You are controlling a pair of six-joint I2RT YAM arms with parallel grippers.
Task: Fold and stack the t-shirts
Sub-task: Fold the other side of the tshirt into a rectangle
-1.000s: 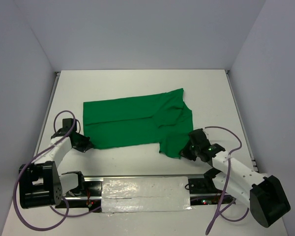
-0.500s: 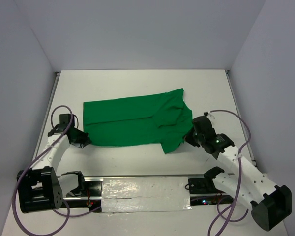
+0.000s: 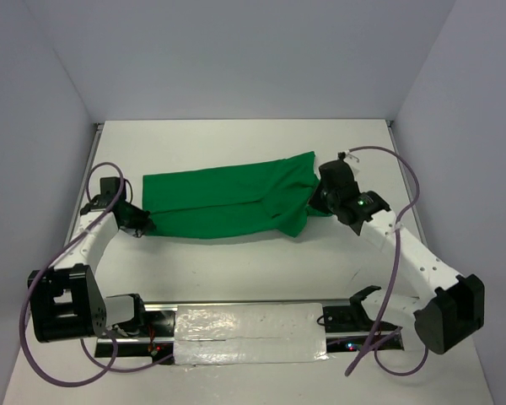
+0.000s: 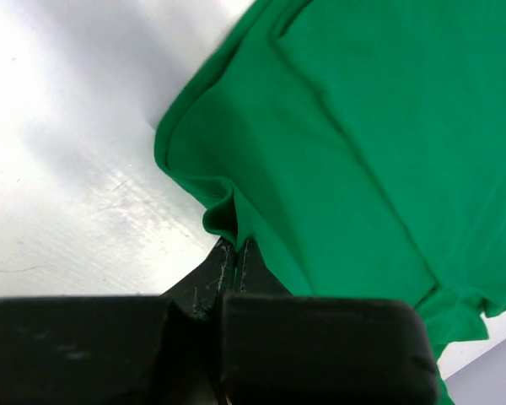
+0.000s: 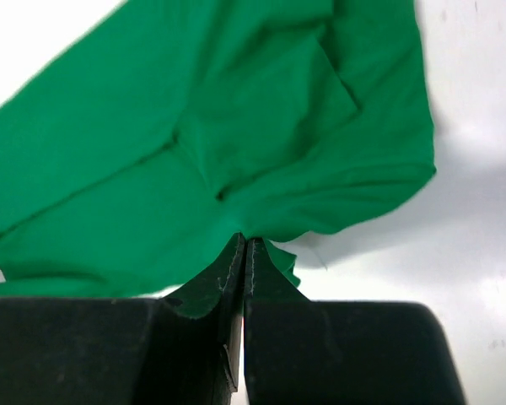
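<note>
The green t-shirt (image 3: 228, 201) is spread lengthwise across the middle of the white table (image 3: 253, 270), with its right end doubled over. Its near left corner is pinched between the closed fingers of the left gripper (image 3: 145, 224). A fold at its right end is clamped the same way by the right gripper (image 3: 317, 202).

T-shirt (image 3: 223, 202) — plain bright green — on white table (image 3: 236, 270).

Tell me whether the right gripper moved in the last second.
Yes. The right gripper, shut on the t-shirt, has gone away from the base rail toward the far edge of the table.
</note>
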